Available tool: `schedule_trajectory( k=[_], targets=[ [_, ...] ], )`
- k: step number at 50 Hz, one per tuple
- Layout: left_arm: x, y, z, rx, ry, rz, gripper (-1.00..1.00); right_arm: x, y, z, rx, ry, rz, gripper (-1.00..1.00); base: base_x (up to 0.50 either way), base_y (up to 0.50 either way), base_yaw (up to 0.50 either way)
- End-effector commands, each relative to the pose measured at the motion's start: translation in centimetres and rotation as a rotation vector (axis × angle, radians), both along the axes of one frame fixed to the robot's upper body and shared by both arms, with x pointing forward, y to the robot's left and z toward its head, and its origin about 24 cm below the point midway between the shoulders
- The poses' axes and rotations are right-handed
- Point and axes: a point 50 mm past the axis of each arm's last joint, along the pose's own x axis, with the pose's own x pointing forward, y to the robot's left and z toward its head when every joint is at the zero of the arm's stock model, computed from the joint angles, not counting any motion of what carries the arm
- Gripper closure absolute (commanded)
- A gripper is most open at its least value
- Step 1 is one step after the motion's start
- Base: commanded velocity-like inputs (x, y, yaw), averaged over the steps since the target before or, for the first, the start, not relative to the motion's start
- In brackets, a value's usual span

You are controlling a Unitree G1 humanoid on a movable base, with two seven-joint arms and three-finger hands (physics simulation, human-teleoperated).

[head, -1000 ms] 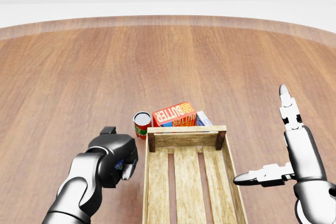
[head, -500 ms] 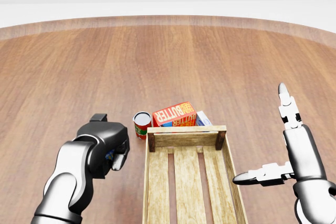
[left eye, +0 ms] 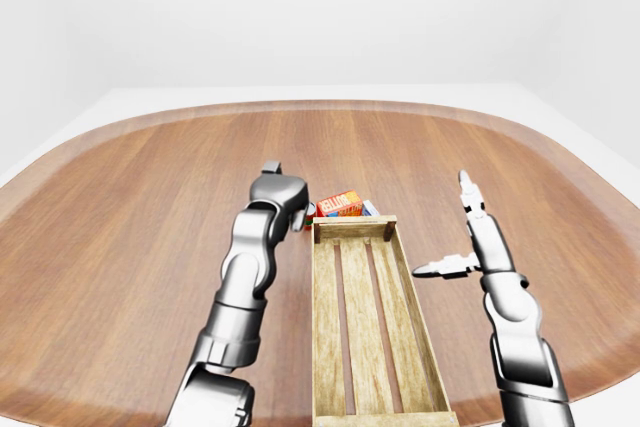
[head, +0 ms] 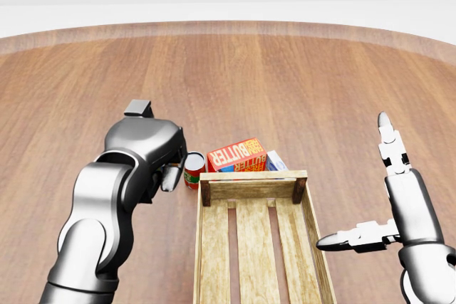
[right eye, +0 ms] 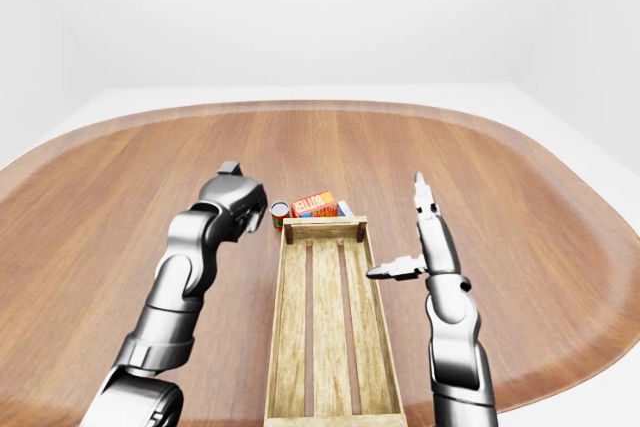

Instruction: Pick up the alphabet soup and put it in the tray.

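The alphabet soup can [head: 194, 169], red with a grey lid, stands on the wooden table just beyond the top-left corner of the wooden slatted tray [head: 252, 175]. My left hand [head: 173, 174] hangs right beside the can's left side and covers part of it. Its fingers point down and do not close round the can. My right hand [head: 354, 181] is held open to the right of the tray, one finger pointing up and the thumb pointing left, with nothing in it.
An orange butter box [head: 236, 154] lies against the tray's top end, right of the can. A blue-and-white box [head: 277, 160] sits next to the butter box. The round table's edge [right eye: 330, 107] curves across the top of the views.
My left arm has swung up the head view, from beside the tray's left wall to the can's left side. The right hand has stayed put.
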Motion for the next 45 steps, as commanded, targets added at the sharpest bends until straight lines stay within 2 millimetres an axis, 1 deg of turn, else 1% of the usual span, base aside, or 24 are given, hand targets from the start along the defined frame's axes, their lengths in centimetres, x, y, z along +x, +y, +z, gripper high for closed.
schedule_trajectory(
  k=[1,8,18,22,39,45],
  targets=[
    [-0.7,-1.5,1.6,-0.006,-0.077,-0.036,1.0,0.0,0.0,-0.1,0.0,0.003,0.0,-1.0,0.0,0.0,0.0],
    [-1.0,-2.6,2.9,-0.022,-0.126,-0.065,1.0,0.0,0.1,0.1,-0.003,-0.003,0.004,-1.0,0.0,0.0,0.0],
    [-1.4,-3.9,3.3,-0.046,-0.139,-0.098,1.0,0.0,0.0,0.0,-0.002,-0.001,0.001,-1.0,0.0,0.0,0.0],
    [-1.8,-4.9,3.5,-0.061,-0.145,-0.126,1.0,0.0,0.0,-0.1,0.0,0.005,-0.001,-1.0,0.0,0.0,0.0],
    [-2.7,-8.4,3.2,-0.111,-0.107,-0.221,1.0,0.0,0.1,-0.2,0.003,0.006,0.0,-1.0,0.0,0.0,0.0],
    [-2.9,-9.1,2.7,-0.119,-0.083,-0.241,1.0,0.0,-0.2,-0.2,0.005,0.009,-0.006,-1.0,0.0,0.0,0.0]
  ],
)
